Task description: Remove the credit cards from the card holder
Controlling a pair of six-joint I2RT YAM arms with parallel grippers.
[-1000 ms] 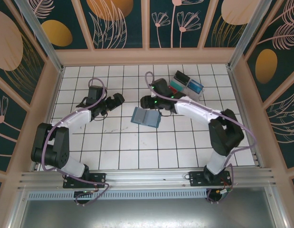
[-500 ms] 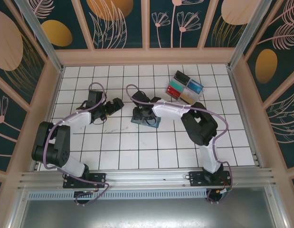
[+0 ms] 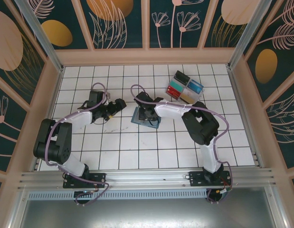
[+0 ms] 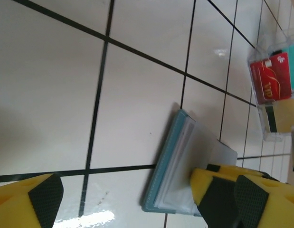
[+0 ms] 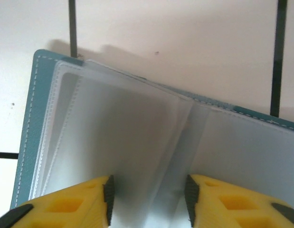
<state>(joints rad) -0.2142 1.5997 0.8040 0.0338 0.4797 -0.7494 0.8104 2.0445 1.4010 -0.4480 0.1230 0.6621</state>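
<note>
Top external: tiled table (image 3: 90, 142), both arms reaching in, clear tray (image 3: 195, 87) far right. The card holder (image 3: 154, 122) lies open near the middle, directly under your right gripper (image 3: 146, 114). Your left gripper (image 4: 132, 192) hangs just left of the holder, jaws wide apart, nothing in them, not touching it. On the right wrist view your right jaws stand partly apart, straddling the clear sleeves (image 5: 118, 133), with no clamp on anything I can see.

Risks, big to small:

- **Whole holder moves.** Nothing pins it to the table, so if you pinch and pull, it likely lifts or slides along with you. The cause is the left gripper sitting beside it and not on it.
- **Wrong thing grabbed.** The sleeves are loose, floppy leaves right between your pads. Close here and you probably catch plastic rather than a card, then flip or crease a page.
- **Empty pinch.** I can't make out the credit cards in these cloudy sleeves, so you're aiming half blind, and a thin flat card can slip off the pads.
- **Red printed piece** (image 4: 270, 78) sits in the tray (card or lining, can't tell). Check it before counting what's left.
</note>
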